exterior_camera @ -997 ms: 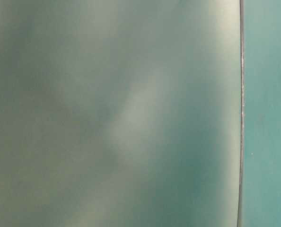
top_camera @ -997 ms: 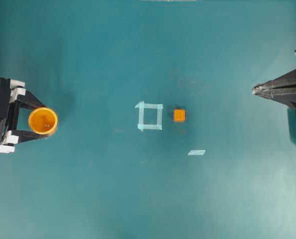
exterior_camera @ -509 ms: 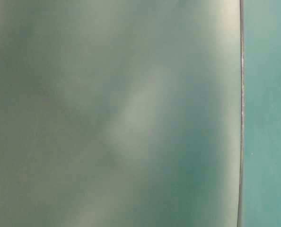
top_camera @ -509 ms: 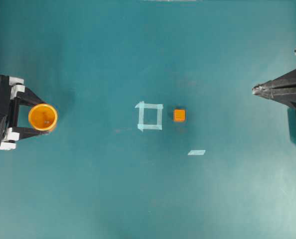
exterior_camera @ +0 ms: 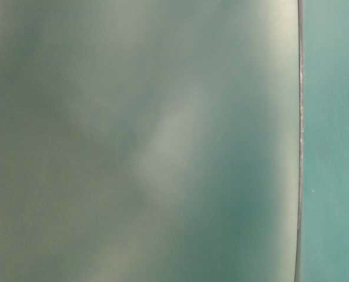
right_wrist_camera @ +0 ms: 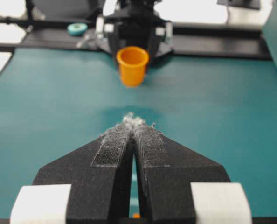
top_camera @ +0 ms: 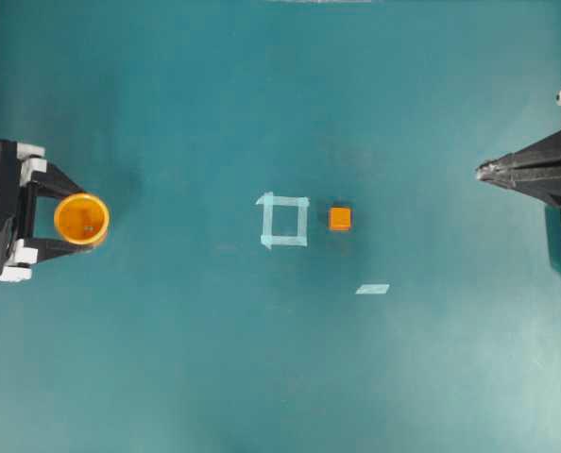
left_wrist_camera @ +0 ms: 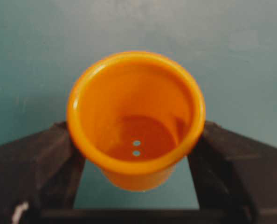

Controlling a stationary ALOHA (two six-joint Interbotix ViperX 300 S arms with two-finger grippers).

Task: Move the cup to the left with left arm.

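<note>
Overhead, the left gripper (top_camera: pixel 65 219) is sitting at the worktop's (top_camera: pixel 280 377) left edge w/ the cup (top_camera: pixel 81 219) standing upright between its two fingers; can't tell if they're actually pressing it. Well to the cup's right a tape square (top_camera: pixel 283 220) and orange cube (top_camera: pixel 339 218) are lying. The right gripper (top_camera: pixel 481 171) is pointing in, fingers pressed together, holding nothing.

Left wrist: cup (left_wrist_camera: pixel 135 116) is sitting between both fingers (left_wrist_camera: pixel 33 163), apparently touching them.

Right wrist: right gripper (right_wrist_camera: pixel 133 125) is showing pads meeting; cup (right_wrist_camera: pixel 132 65) straight ahead.
</note>
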